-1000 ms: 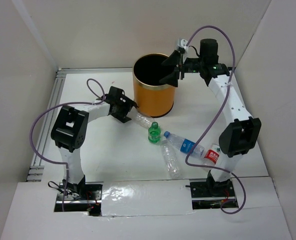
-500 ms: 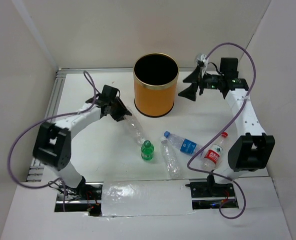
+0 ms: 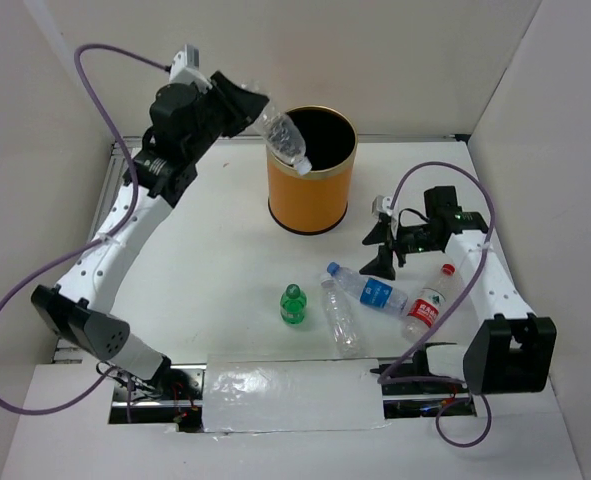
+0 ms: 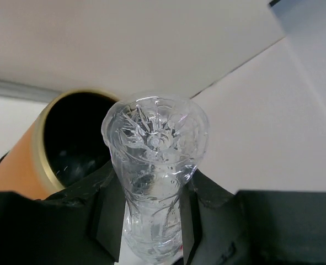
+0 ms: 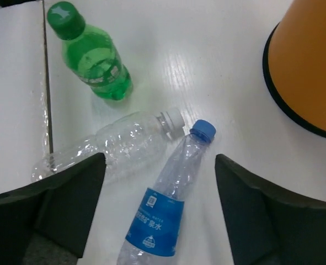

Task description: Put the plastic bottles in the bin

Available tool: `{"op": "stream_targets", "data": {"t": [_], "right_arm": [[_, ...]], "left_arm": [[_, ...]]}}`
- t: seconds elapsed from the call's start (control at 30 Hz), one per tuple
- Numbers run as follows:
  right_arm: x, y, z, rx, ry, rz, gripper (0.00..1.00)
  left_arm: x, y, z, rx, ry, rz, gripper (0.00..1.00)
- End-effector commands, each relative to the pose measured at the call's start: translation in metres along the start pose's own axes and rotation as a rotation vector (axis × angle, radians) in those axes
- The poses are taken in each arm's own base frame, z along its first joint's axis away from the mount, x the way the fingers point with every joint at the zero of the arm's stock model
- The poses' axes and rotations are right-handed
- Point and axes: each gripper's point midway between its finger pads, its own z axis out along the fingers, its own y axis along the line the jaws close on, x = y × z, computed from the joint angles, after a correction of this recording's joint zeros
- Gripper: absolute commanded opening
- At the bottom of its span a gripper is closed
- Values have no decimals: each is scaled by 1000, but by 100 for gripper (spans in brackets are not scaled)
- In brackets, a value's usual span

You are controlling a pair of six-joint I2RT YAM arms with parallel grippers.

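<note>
Lifting finished — a bottle now hangs at the bin's mouth

One held clear bottle [image 3: 283, 140] juts from the left claw [image 3: 247, 108], which is clamped on it. Half a second ago it was low by the table. Now its far end tilts beyond the claw over the bin [image 3: 310, 200] rim, so release looks due. The right claw [image 3: 378, 252], jaws wide, has dropped toward the rest. I count five bottles: one held, four under or beside the right claw — green bottle [image 3: 292, 305], loose clear bottle [image 3: 341, 320], blue-labelled bottle [image 3: 370, 290], red-labelled bottle [image 3: 426, 308]. One bin.

Glossy transparent plastic bottle [image 4: 154, 165]; smooth orange bin [image 3: 310, 195], shiny gold-rimmed; slightly glossy table [image 3: 215, 280].
</note>
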Motion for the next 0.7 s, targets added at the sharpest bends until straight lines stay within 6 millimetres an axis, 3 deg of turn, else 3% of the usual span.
{"op": "stream_targets", "data": {"t": [0.0,0.03,0.07,0.1,0.13,0.17,0.2,0.23,0.33,0.37,0.4,0.5,0.63,0.67], "right_arm": [[-2,20,-4,-6,15,-92,89],[-4,21,-5,-2,13,-100,93],[-2,25,-2,-6,19,-80,93],[4,29,1,-18,36,-59,94],[4,27,0,-3,43,-66,94],[13,27,2,8,83,-24,95],[20,27,5,26,108,7,95],[21,14,4,86,118,4,95],[47,2,4,192,216,110,95],[50,-4,3,223,226,119,95],[57,-5,2,240,250,135,95],[72,-17,2,306,299,177,94],[94,-22,11,312,364,224,91],[100,-21,16,299,379,223,91]], "left_arm": [[-34,-49,21,98,-168,45,0],[-29,-36,42,44,-192,49,1],[-26,-32,52,16,-205,95,1],[-30,-43,54,3,-226,104,4],[-29,-32,65,-49,-230,125,8],[-6,-12,89,-118,-197,161,14],[7,5,97,-180,-149,204,17],[3,-1,99,-181,-158,219,27],[25,15,112,-234,-123,293,61],[24,13,113,-229,-129,308,77],[32,14,116,-228,-112,341,83],[31,3,115,-194,-119,375,97],[11,-40,86,-110,-170,474,100],[22,-48,78,-96,-155,504,100]]}}
